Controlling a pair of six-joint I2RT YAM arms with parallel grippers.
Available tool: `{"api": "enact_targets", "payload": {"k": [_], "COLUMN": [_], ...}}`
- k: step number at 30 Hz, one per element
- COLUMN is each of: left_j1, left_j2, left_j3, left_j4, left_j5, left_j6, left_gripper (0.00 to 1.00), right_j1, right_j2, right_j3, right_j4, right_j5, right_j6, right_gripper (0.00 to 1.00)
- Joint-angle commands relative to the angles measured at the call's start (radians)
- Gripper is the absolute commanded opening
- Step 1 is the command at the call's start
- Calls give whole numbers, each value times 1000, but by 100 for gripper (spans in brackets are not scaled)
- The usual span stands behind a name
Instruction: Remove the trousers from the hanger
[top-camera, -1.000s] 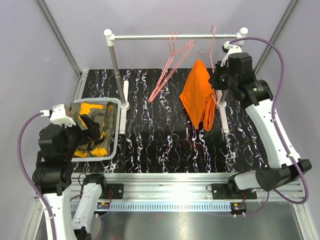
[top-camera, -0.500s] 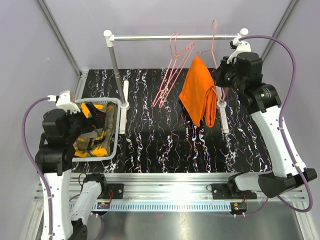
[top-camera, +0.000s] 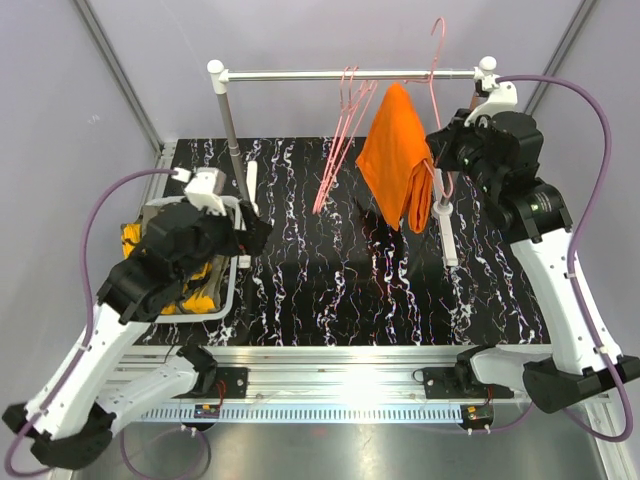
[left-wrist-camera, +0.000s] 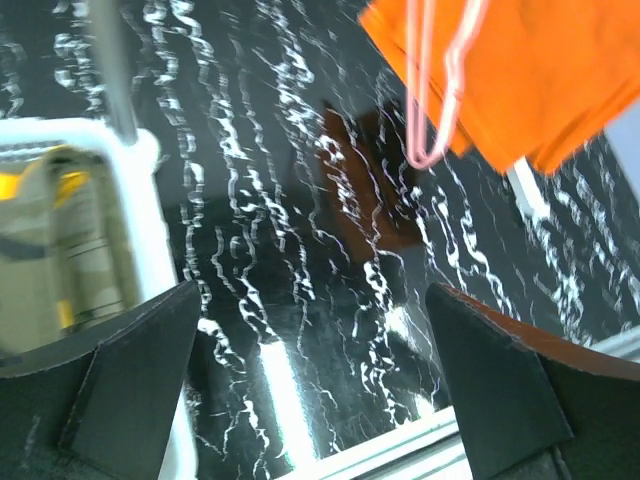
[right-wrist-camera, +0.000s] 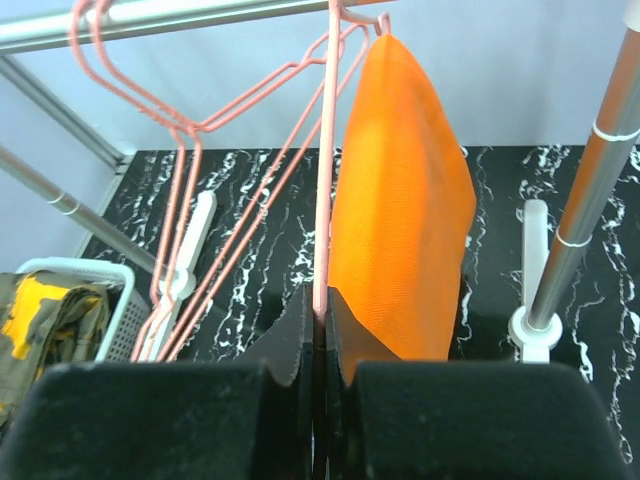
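Two right gripper (right-wrist-camera: 320, 300) fingers (right-wrist-camera: 285, 350) pinch the hanger (right-wrist-camera: 323, 150) beside the trousers (right-wrist-camera: 400, 200); left gripper (left-wrist-camera: 312, 300) gapes empty.

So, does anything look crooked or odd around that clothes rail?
Yes. The pink hanger carrying the orange trousers sits tilted, its hook poking above the rail instead of hanging from it, pinched in the right gripper.

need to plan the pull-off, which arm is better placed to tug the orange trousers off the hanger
Left, most likely. The right end effector is shut on the pink hanger, holding it up. The left end effector is open, empty and facing the orange trousers.
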Motion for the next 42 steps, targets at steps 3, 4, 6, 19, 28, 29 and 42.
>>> {"api": "enact_targets", "payload": {"k": [3,4,6,19,28,29,42], "left_j1": [-301,-349,-501,-942,-940,-938,-934], "left_j2": [49,61,104,580,753,763,869], "left_j3": [75,87,95,354,504,513,641], "left_j4": [180,202,280,666,702,703,676], "left_j5": [-261,-282,-336,-482,-561,-574,-611], "left_j6": [11,25,91,476,553,559,586], "left_gripper": [99,99,99,99,95,94,58], "right_j1": [2,1,1,2,1,1,2], "right_j2": [-163,-180,-231,-439,-532,-539,-593], "right_j3": [-8,-12,-37,23,112,118,164], "right_j4": [327,324,321,27,-111,-114,-144], "right_j5": [-47,-78,-95,-181,-221,-225,-293], "right_j6": [11,12,19,98,137,143,181], "right_gripper": [0,0,0,0,0,0,0]}}
